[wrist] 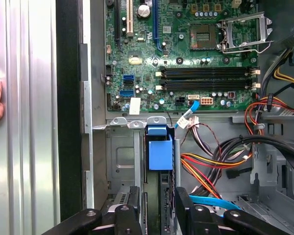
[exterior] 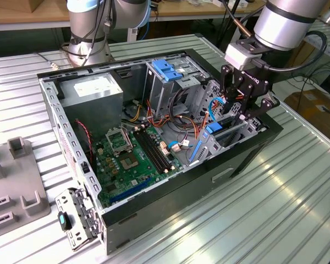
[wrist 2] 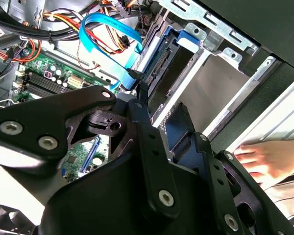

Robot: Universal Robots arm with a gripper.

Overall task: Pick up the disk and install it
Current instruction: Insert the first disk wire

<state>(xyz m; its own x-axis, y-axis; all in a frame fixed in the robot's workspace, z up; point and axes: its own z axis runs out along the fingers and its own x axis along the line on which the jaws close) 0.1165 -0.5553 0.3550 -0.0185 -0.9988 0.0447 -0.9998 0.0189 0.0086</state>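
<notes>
step: install | black two-finger gripper [wrist: 158, 198] clamped on blue-framed silver-grey metal disk [wrist: 160, 152] (edge-on) | disk partly down grey metal bay [wrist: 120, 156], seating seems left

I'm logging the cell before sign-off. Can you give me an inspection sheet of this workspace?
Surface: ribbed metal table, carrying an open computer case.
Job's things: the disk stands on edge in the case's drive bay.
Clutter: grey fixture on the table at the exterior view's left.
Grippers: gripper closed on the disk, over the bay.
Cables: blue flat cable and coloured wire bundle loose inside the case.
Surroundings: a person's hand rests on the table beside the case; another arm's base beyond it.
</notes>
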